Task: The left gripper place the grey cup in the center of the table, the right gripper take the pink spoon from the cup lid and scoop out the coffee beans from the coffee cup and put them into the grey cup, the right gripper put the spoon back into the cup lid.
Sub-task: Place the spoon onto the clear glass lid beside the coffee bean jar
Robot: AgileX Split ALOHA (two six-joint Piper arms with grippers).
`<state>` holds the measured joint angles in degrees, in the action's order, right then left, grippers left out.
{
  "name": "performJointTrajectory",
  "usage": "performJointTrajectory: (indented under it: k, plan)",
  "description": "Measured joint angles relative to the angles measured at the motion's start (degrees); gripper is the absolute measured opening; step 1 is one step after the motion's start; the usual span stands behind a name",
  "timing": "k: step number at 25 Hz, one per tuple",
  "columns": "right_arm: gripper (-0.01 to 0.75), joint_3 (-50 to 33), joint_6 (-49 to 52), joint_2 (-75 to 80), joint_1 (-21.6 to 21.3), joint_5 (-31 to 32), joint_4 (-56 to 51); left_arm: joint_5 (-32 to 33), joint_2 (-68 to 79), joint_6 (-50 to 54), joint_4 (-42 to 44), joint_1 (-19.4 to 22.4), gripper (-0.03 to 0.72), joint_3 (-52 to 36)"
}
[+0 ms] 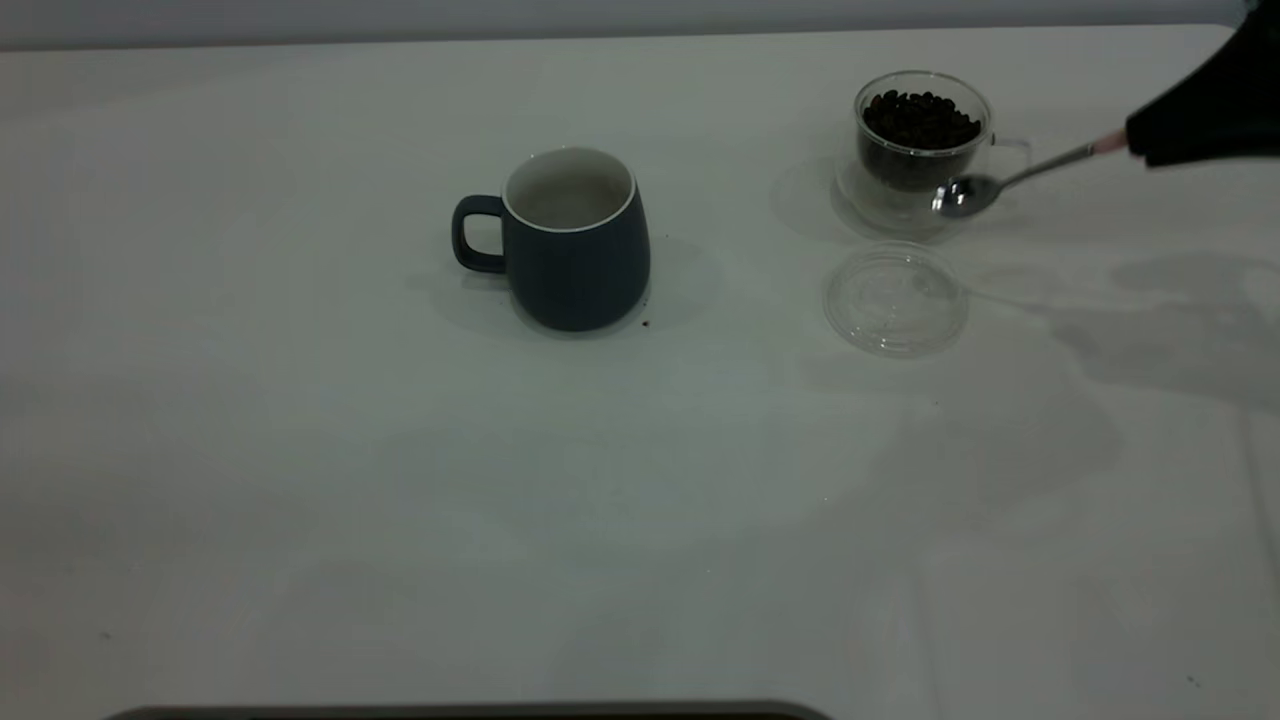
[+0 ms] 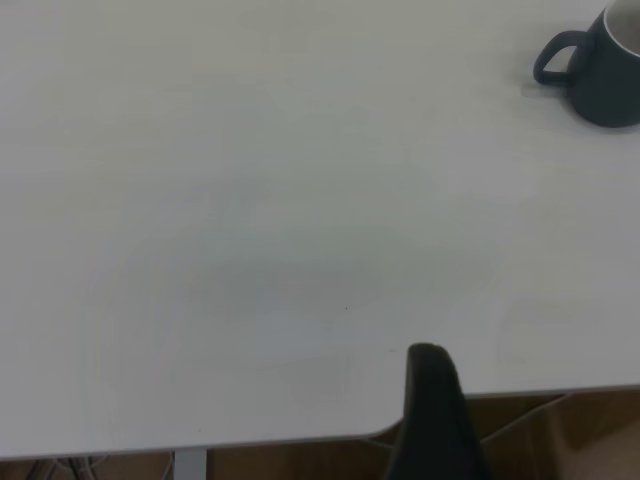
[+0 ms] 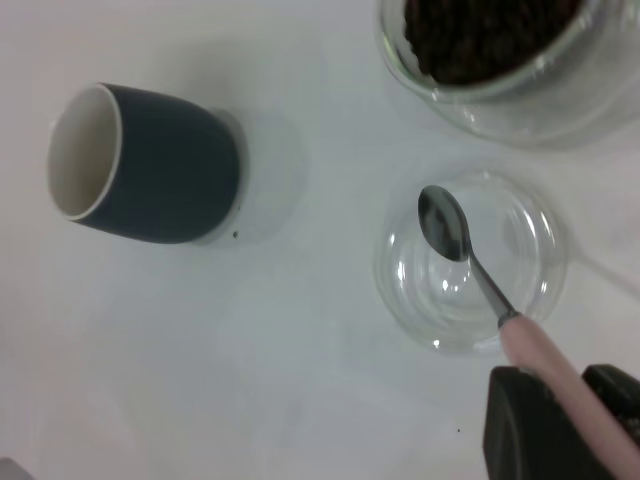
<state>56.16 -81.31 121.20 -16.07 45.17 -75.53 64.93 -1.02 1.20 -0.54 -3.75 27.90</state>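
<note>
The right tool (image 3: 560,420) grips the spoon (image 1: 1010,180) by its pink handle, bowl empty, raised between lid (image 1: 895,298) and the full glass cup (image 1: 922,140) at far right. A shallow grip could let it twist and fall on the counter (image 1: 300,450) before reaching the lid. The left tool (image 2: 435,410) is parked at the counter's left edge; it is open.

White table (image 1: 300,500): mug (image 1: 577,240), glass cup (image 1: 920,150), lid (image 1: 895,299).
</note>
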Motion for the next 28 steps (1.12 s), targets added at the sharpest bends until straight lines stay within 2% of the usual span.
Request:
performJointTrajectory:
  k: [11, 14, 20, 28]
  plan:
    - [0.100, 0.3, -3.8, 12.9, 0.0, -0.1, -12.5, 0.0, 0.0, 0.0, 0.0, 0.0, 0.565, 0.0]
    - [0.101, 0.6, -5.7, 15.5, 0.0, 2.2, -16.4, 0.0, 0.0, -0.1, 0.0, 0.0, 0.565, 0.0]
    - [0.103, 0.7, -7.3, 18.8, 0.6, 5.9, -17.9, 0.0, 0.0, -0.1, 0.0, 0.0, 0.565, 0.0]
    - [0.127, 0.7, -10.3, 20.6, 2.5, 6.6, -20.7, 0.0, 0.0, -0.1, 0.0, 0.0, 0.565, 0.0]
